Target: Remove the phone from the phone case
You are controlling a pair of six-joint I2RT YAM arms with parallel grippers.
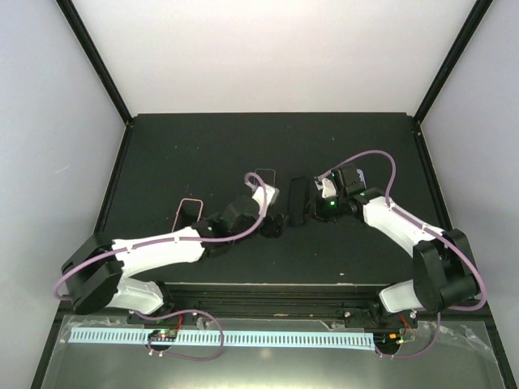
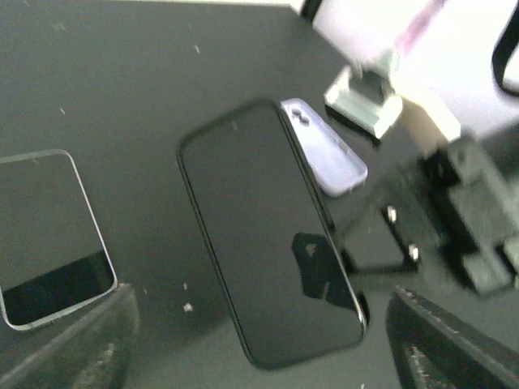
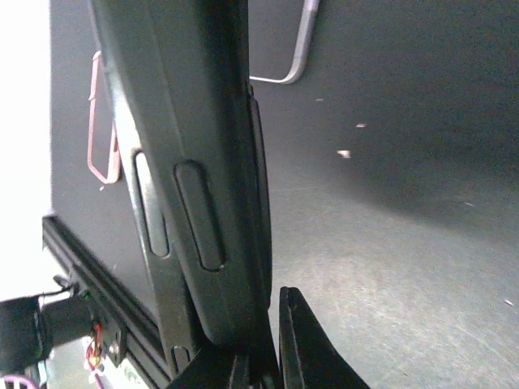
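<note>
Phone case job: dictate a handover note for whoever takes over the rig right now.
Left end effector: open, holding nothing, hovering just short of the cased phone.
Right end effector: shut on the cased phone at one end, holding it over mid-table.
Other things: a clear case and a pink case lie to the left on the table; a lilac case sits to the right of the phone, beyond the right gripper.
Done: phone picked up and presented to the left arm.
Left: the phone appears not yet out of its black case. Grip the case with the left arm, then separate the two.
</note>
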